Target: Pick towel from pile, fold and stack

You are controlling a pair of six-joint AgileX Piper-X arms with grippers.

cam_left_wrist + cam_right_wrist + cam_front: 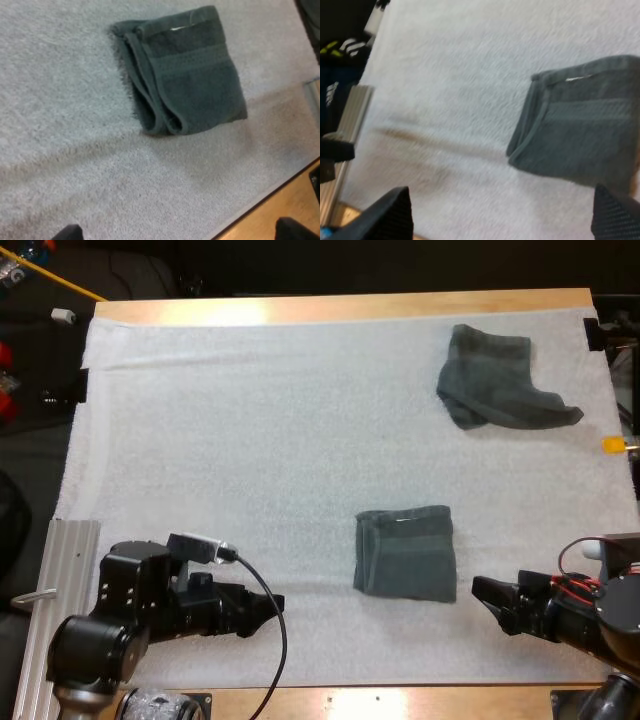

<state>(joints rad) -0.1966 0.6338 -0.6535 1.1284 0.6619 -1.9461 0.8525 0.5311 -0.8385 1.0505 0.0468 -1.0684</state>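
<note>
No legible text, number, brand or sign recorded. The folded towel [405,552] carries a small white tag [176,28] on its far edge (too small to read). Well apart from the towel, past the mat's edge, white and yellow-green marks [347,47] on a dark thing [335,75] cannot be read as letters.

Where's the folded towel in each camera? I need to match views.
High view: folded towel on the mat, near side, beside the right gripper.
Left wrist view: beyond the left gripper's open fingers, toward the mat's edge.
Right wrist view: close beyond the right gripper's open fingers.
Shared landmark: its small white tag.
</note>
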